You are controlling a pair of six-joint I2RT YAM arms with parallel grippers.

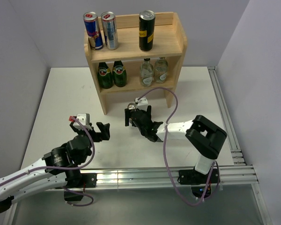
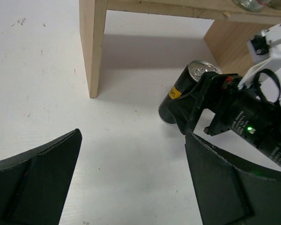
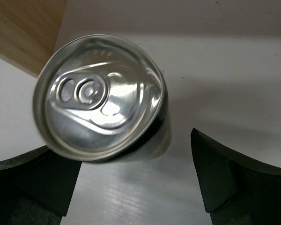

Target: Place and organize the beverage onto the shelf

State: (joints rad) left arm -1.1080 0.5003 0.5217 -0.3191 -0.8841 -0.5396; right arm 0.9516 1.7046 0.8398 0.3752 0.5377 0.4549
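The wooden shelf [image 1: 171,40] stands at the back. Its top board holds two blue-and-silver cans [image 1: 102,31] at the left and one black-and-gold can [image 1: 146,31] at the right. Two clear glass bottles [image 1: 153,71] stand on the lower tier. A second black-and-gold can [image 1: 131,108] stands on the table in front of the shelf, seen from above in the right wrist view [image 3: 100,96] and in the left wrist view [image 2: 187,91]. My right gripper [image 1: 137,115] is open around it [image 3: 126,152], the can near the left finger. My left gripper [image 1: 104,131] is open and empty [image 2: 133,136], left of the can.
Two green bottles [image 1: 112,74] stand on the lower tier at the left. The shelf's wooden legs [image 2: 92,47] stand just beyond the can. A metal rail [image 1: 225,117] runs along the table's right side and near edge. Grey walls close in the sides.
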